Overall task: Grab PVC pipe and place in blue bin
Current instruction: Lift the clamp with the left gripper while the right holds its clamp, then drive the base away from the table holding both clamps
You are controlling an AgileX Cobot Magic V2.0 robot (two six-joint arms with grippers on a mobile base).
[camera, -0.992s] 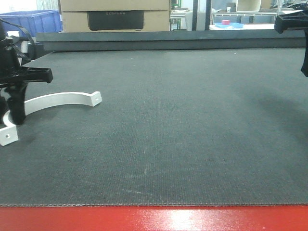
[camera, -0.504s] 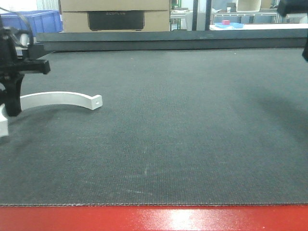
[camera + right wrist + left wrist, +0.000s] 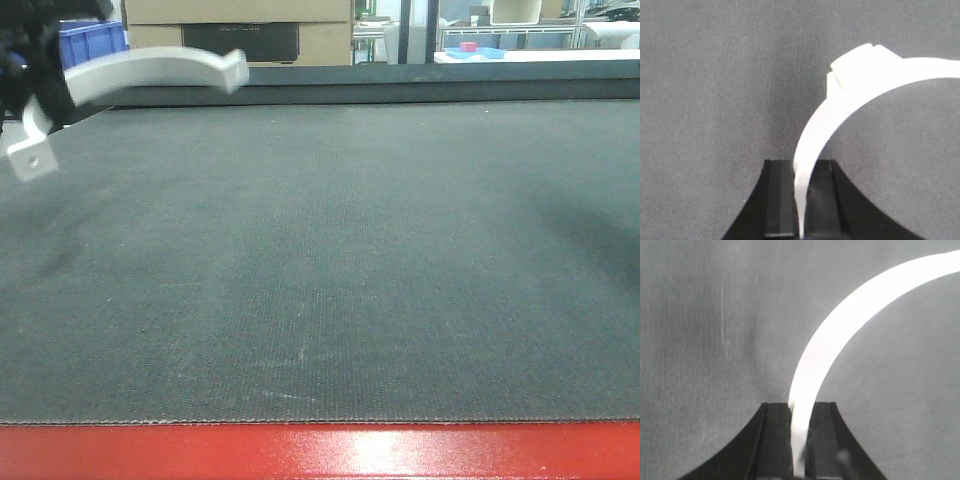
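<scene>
the pvc pipe (image 3: 150, 68), lying on the table (image 3: 380, 260) a second ago, now hangs well clear of it, pinched edge-on between the closed left fingers (image 3: 775, 440). the blue bin (image 3: 95, 42) sits just behind it, so the carry likely comes next. the right fingers (image 3: 777, 200) likewise clamp a second white band (image 3: 880, 75).

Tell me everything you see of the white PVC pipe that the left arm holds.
The PVC pipe is a white, plastic-looking half-circle band with a flat tab at each end; one shows a screw hole. It hangs above the grey mat, touching only the left end effector, whose jaws clamp its band.
</scene>
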